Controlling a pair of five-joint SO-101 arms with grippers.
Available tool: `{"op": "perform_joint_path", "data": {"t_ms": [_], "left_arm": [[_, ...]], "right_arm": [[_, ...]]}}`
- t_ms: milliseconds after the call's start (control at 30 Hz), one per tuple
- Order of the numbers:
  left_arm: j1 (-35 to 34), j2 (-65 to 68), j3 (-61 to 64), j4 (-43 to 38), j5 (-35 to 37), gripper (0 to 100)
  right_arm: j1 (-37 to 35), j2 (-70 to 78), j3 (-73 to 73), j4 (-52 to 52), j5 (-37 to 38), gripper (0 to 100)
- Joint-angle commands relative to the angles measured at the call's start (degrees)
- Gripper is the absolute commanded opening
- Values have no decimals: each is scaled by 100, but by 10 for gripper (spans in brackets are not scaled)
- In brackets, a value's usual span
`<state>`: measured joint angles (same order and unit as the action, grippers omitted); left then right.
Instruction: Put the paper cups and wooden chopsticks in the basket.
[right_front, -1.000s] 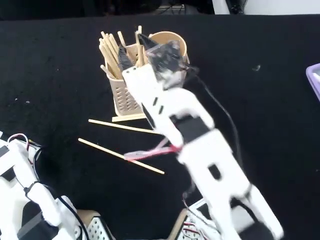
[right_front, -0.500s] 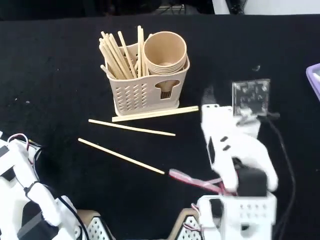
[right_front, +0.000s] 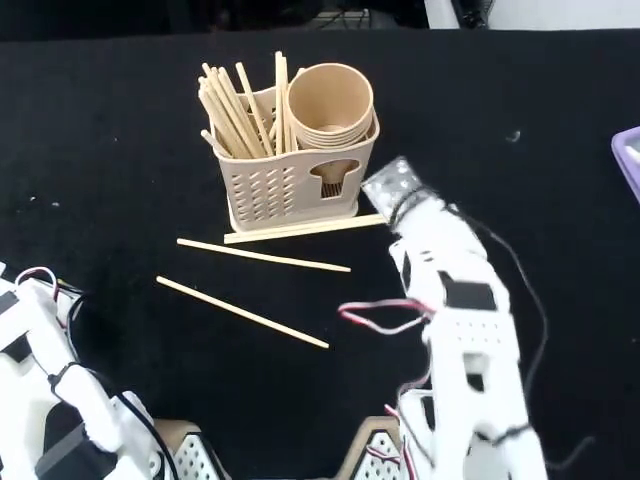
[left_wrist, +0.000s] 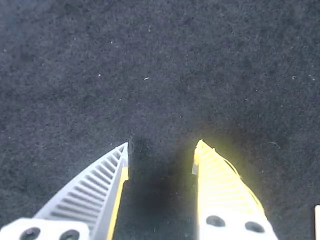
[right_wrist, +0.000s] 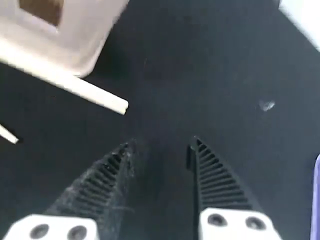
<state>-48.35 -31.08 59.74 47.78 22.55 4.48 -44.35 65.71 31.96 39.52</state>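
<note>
Chopsticks (right_front: 263, 255): 4 loose near basket (right_front: 270, 190), light, stiff, likely slippery; pinch mid-length. Right gripper (right_wrist: 160, 145) and left gripper (left_wrist: 161, 145) are part open, empty.

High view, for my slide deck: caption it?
Right arm's open gripper beside two wooden chopsticks lying against the beige slotted plastic basket of stacked paper cups.

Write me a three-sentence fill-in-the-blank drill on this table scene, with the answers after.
1. ____ chopsticks lie on the table clear of the basket.
2. Inside the basket stand stacked paper ____.
3. The right gripper has its jaws ____ and holds nothing.
Missing words: two; cups; open.
</note>
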Motion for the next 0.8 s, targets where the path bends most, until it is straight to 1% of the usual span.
{"op": "perform_joint_path", "data": {"t_ms": [0, 67, 133, 200, 267, 400, 533, 700, 767], "left_arm": [[4, -18, -66, -88, -26, 213], [4, -18, -66, -88, -26, 213], [4, -18, -66, -88, -26, 213], [4, -18, -75, -88, -26, 213], [4, -18, -75, -88, -26, 213], [4, -18, -66, -88, -26, 213], [4, -18, -66, -88, -26, 213], [4, -18, -75, -88, -26, 213], [4, -18, -84, -88, -26, 213]], "right_arm": [[492, 1279, -1042, -149, -677, 170], [721, 1938, -1464, -149, -1811, 169], [800, 2615, -1877, -141, -3024, 169], [774, 3284, -2299, -114, -3947, 169], [642, 3899, -2712, -114, -4571, 169], [308, 4840, -3459, -97, -5037, 169], [105, 5244, -3864, -97, -5433, 166], [-105, 5253, -3908, -97, -5433, 62], [-123, 5253, -3908, -97, -5468, 60]]}}
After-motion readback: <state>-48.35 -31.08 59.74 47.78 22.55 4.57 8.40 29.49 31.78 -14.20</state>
